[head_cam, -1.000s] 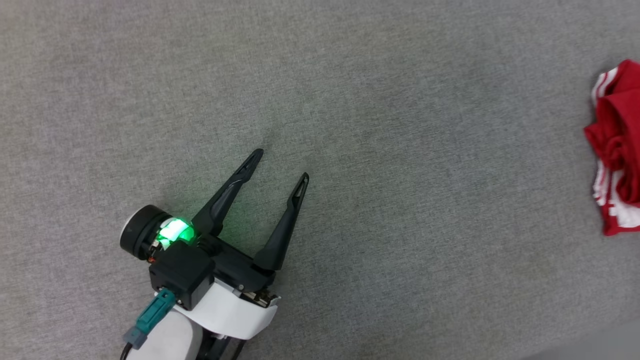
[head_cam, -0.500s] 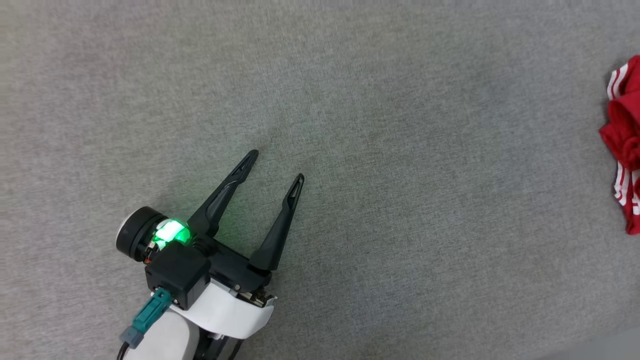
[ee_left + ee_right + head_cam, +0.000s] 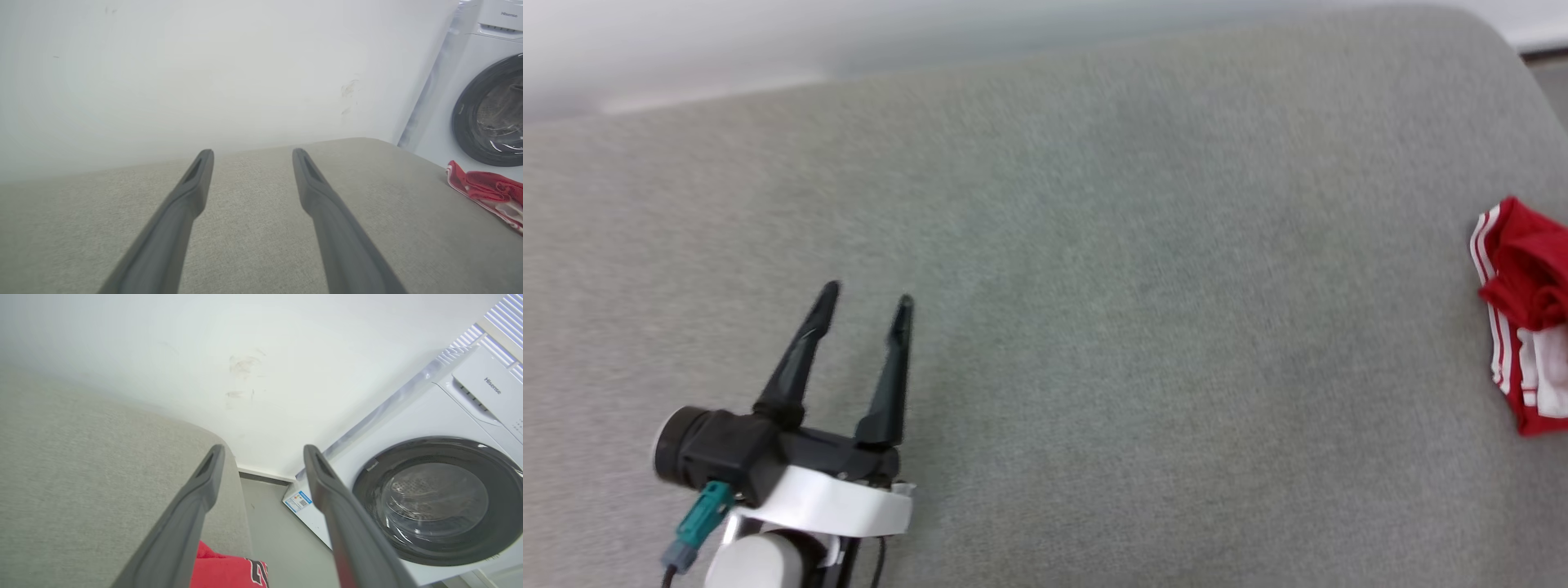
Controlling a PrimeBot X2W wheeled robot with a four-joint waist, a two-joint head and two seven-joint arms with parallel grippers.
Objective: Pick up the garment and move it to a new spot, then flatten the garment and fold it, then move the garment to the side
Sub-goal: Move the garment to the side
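While the grey woven-fabric pad (image 3: 1094, 343) is taking up most of the head view, the left gripper (image 3: 867, 296) is sitting at the lower left of the frame. Its two long dark fingers are pointing up-frame and standing apart, clasping nothing. In the left wrist view the same gripper (image 3: 252, 152) is showing spread fingers over the pad (image 3: 253, 245).

The garment (image 3: 1523, 318), a red jersey T-shirt with red-and-white striped trim, is lying bunched at the right edge of the head frame at mid-height, cut by the frame border and well apart from the left gripper. In the left wrist view it (image 3: 486, 192) is resting at the right edge, in front of a white front-loading washing machine (image 3: 486, 110).

In the right wrist view the right gripper (image 3: 264, 449) is holding its fingers wide apart, with nothing between them. The garment (image 3: 229, 573) is lying at the bottom centre, some black-and-white lettering showing. Contact with the fingers cannot be told.
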